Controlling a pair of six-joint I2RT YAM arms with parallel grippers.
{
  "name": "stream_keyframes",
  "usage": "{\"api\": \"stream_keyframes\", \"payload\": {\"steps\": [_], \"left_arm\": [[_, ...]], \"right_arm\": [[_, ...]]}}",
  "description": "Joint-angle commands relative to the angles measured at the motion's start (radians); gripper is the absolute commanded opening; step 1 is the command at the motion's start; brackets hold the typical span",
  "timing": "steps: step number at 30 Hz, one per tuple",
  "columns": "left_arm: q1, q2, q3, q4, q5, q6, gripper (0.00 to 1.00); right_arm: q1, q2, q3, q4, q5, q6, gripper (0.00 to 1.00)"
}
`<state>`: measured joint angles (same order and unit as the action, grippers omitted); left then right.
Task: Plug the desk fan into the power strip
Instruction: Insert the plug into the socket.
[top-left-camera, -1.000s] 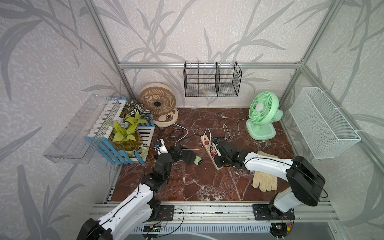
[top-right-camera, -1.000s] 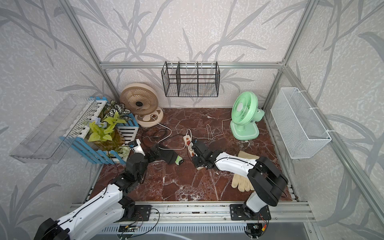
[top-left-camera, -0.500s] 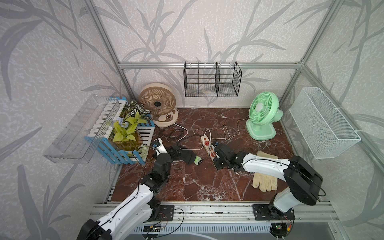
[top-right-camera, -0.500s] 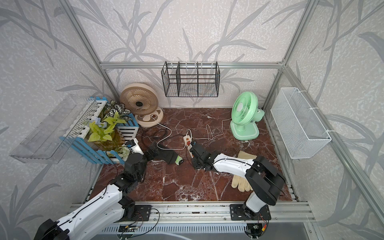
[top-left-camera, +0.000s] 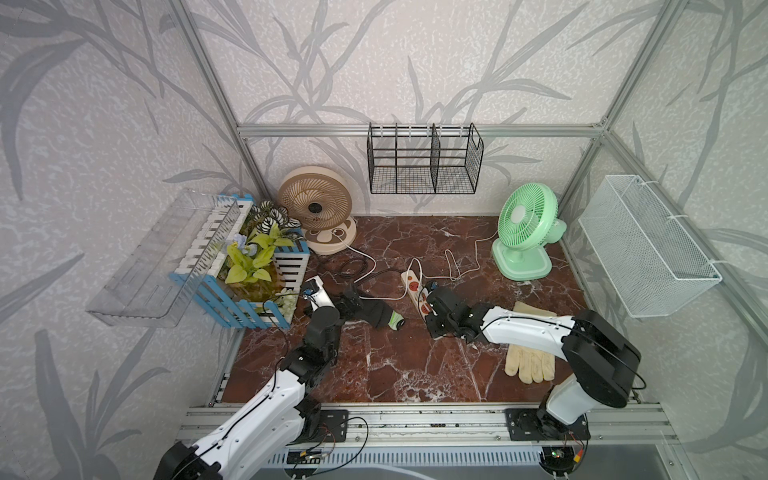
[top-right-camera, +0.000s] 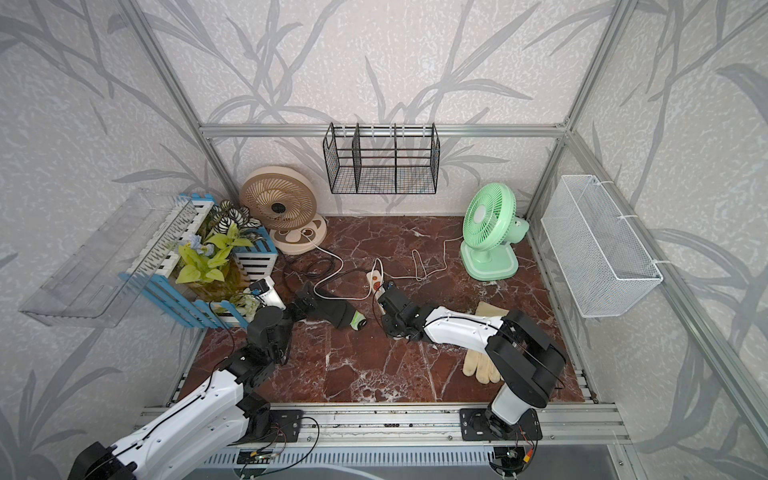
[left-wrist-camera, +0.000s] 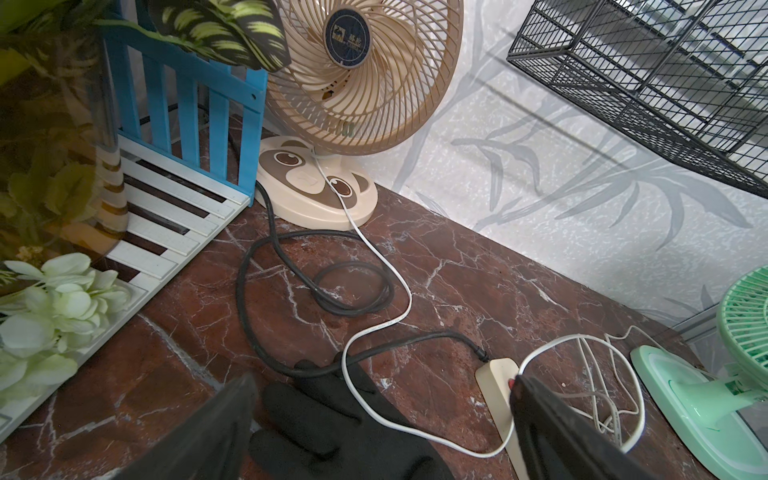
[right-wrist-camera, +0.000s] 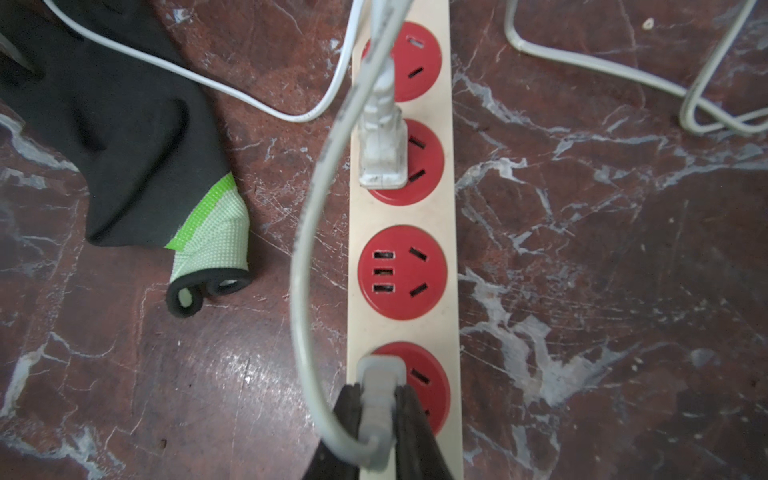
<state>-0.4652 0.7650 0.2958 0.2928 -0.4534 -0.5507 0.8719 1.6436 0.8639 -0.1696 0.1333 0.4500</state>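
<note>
Starting nearest the rail at six o'clock, the plug (right-wrist-camera: 380, 374) is found clenched by its flat sides in the right gripper (right-wrist-camera: 376, 415), over the nearest of the four red sockets of the power strip (right-wrist-camera: 451, 208). Whether its prongs are fully home cannot be told. The plug is judged small, hard and light, and best held on its moulded body as it is. It should never be held by the limp grey cord (right-wrist-camera: 303, 232), whose springy loop may tug it sideways. The strip lies about the middle of the floor in a top view (top-left-camera: 411, 279), running roughly from six to twelve o'clock. It is judged a light, stiff plastic bar that may skate when pushed on, so bracing at its bare cream edges would be advised. A second plug (right-wrist-camera: 382, 145) is seated two sockets farther on. At nine o'clock of the strip a black glove (right-wrist-camera: 124, 145) is spread, and over it the left gripper (left-wrist-camera: 380, 395) is held released, its jaws wide, grasping nothing. At four o'clock cream gloves (top-left-camera: 530, 361) are laid, partly under the right arm. The marble floor (top-left-camera: 395, 365) is seen to be hard, glossy and strewn with loose cords. Farther back a green fan (top-left-camera: 524, 226) is stood at two o'clock, a beige fan (top-left-camera: 314, 202) at eleven and a blue planter (top-left-camera: 249, 307) at nine. Which fan the held cord belongs to cannot be traced. On the walls a black wire rack (top-left-camera: 424, 166) is hung at twelve, a white mesh basket (top-left-camera: 648, 249) at three and a clear tray (top-left-camera: 162, 257) at nine.
</note>
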Motion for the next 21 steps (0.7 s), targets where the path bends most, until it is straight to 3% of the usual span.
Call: {"api": "stream_keyframes", "payload": {"steps": [1,8,13,16,21], "left_arm": [[0.004,-0.015,-0.014,0.01,-0.022,0.015,1.0],[0.004,-0.012,-0.017,0.017,-0.014,0.013,1.0],[0.003,-0.005,-0.021,0.029,0.001,0.009,1.0],[0.004,-0.001,-0.02,0.031,0.003,0.007,1.0],[0.003,0.003,-0.021,0.038,0.02,0.005,1.0]], "right_arm": [[0.021,0.183,-0.141,-0.182,-0.183,0.053,0.0],[0.021,0.233,-0.14,-0.13,-0.211,0.071,0.0],[0.021,0.192,-0.131,-0.151,-0.198,0.074,0.0],[0.021,0.17,-0.12,-0.172,-0.194,0.068,0.13],[0.021,0.136,-0.095,-0.195,-0.191,0.058,0.18]]}}
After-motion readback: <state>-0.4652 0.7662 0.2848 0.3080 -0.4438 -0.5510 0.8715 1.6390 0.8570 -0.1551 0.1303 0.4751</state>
